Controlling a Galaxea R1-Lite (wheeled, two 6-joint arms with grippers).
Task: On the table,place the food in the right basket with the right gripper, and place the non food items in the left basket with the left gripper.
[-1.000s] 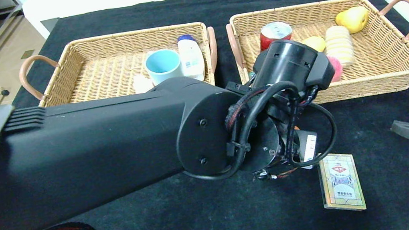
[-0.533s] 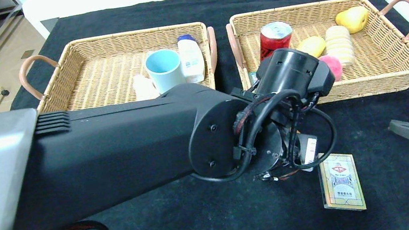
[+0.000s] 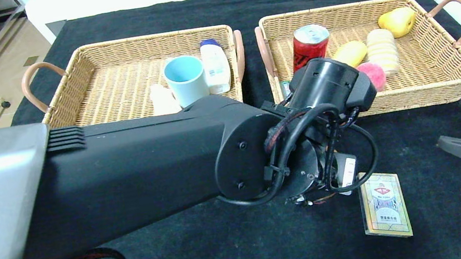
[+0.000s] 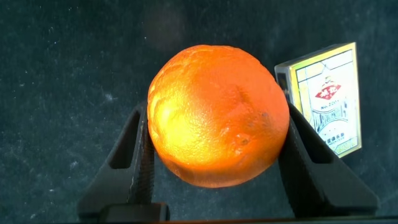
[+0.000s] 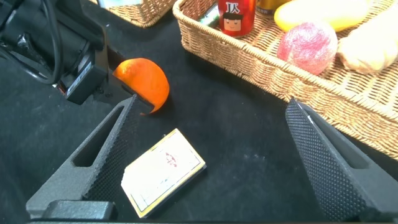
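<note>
Orange sits clamped in left claw, which has dropped slightly toward the table; right claw gapes at four o'clock.

Left hand seemingly clamped around something low over the table; right hand spread wide, parked.

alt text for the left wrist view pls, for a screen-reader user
The left gripper has its two dark fingers closed against either side of an orange on the black tablecloth. A box of playing cards lies flat on the cloth just beside the orange.
</note>
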